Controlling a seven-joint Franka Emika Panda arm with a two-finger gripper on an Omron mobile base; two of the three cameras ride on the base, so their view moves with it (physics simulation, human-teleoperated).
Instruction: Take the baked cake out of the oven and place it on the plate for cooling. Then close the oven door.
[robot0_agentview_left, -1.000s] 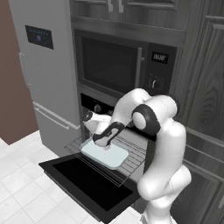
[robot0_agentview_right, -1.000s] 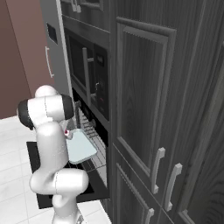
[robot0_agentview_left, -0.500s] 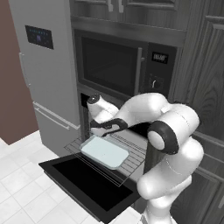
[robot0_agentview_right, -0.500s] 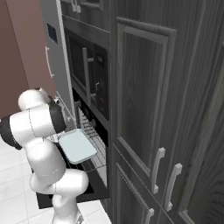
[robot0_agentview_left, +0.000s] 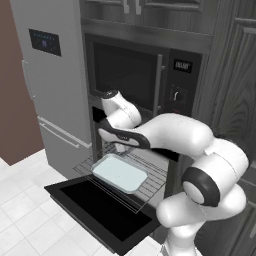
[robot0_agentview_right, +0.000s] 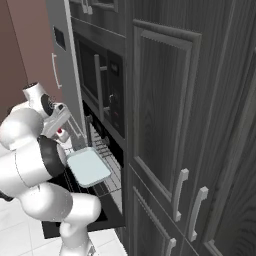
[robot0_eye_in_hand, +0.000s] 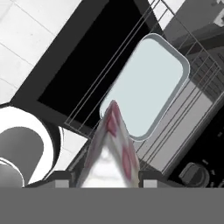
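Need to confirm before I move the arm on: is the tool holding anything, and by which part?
Yes. The tool grips the white, pink-spotted cake wedge by its broad end, with the pointed tip facing away from the hand.

Cake (robot0_eye_in_hand: 113, 148) now lifted off tray (robot0_agentview_left: 120, 173).

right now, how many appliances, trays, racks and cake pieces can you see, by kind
Appliances: 3, the fridge, the microwave, and the oven with its oven door open
Trays: 1, pale tray
Racks: 1, pulled-out wire rack
Cake pieces: 1, cake slice at the gripper
Total: 6
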